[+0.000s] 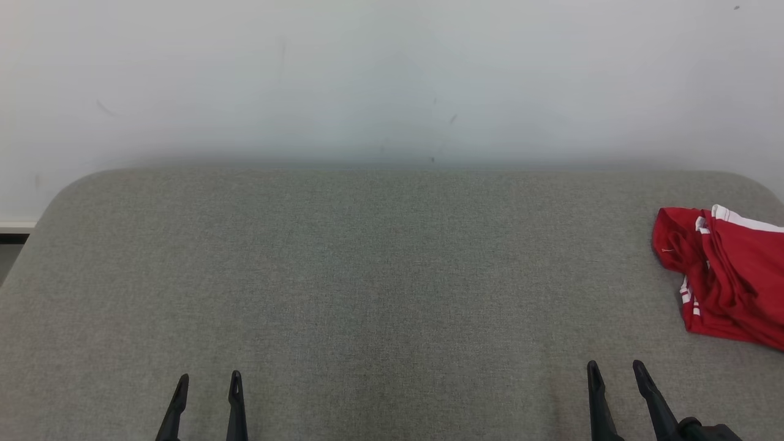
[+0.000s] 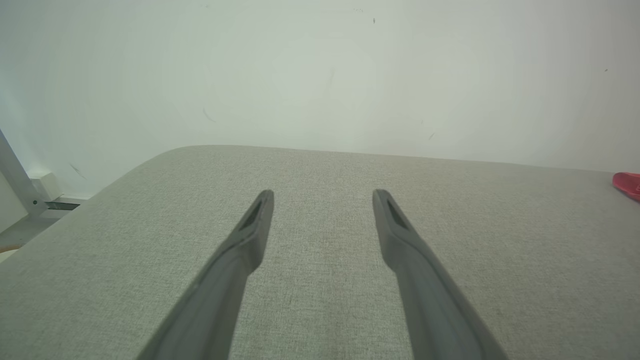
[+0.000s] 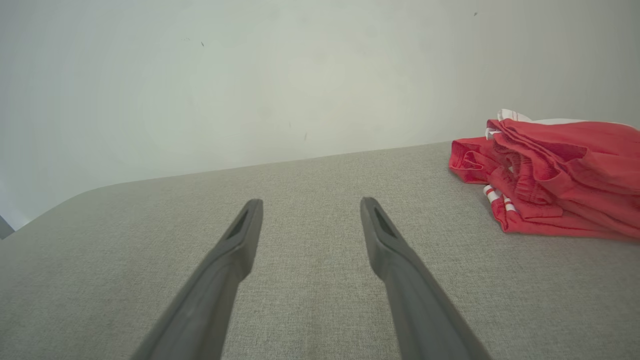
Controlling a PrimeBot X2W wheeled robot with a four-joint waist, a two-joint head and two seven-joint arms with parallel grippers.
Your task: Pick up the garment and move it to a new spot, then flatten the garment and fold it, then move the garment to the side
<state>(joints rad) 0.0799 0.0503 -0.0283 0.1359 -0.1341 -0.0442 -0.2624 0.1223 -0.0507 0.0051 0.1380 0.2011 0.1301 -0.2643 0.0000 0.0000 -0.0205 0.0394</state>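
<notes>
Left claw [image 1: 209, 375] low at the near edge of the head view, two dark fingers spread wide, pinching nothing. Points forward over bare grey cloth, tips apart from any object. Right claw [image 1: 615, 364] well off to its right, likewise spread wide and empty, fingers slanting a little leftward toward their tips.

Beneath and ahead of both claws, a bench [image 1: 367, 263] covered in grey woven fabric, with rounded far corners.

Ahead of the right claw and off to its right, the garment [image 1: 729, 275]: red cloth with white stripes, bunched in a loose heap of folds, resting on the bench. Near the right claw but not touching it; well apart from the left claw, far off to that claw's right. Partly cut off by the right edge of the head view. In the right wrist view, ahead and right of the fingertips, layered folds with white trim at the top and the lower left. In the left wrist view, a red sliver at the far right.

Beyond the bench, past both claws, a plain pale wall [image 1: 367, 79] with a few faint scuffs.
</notes>
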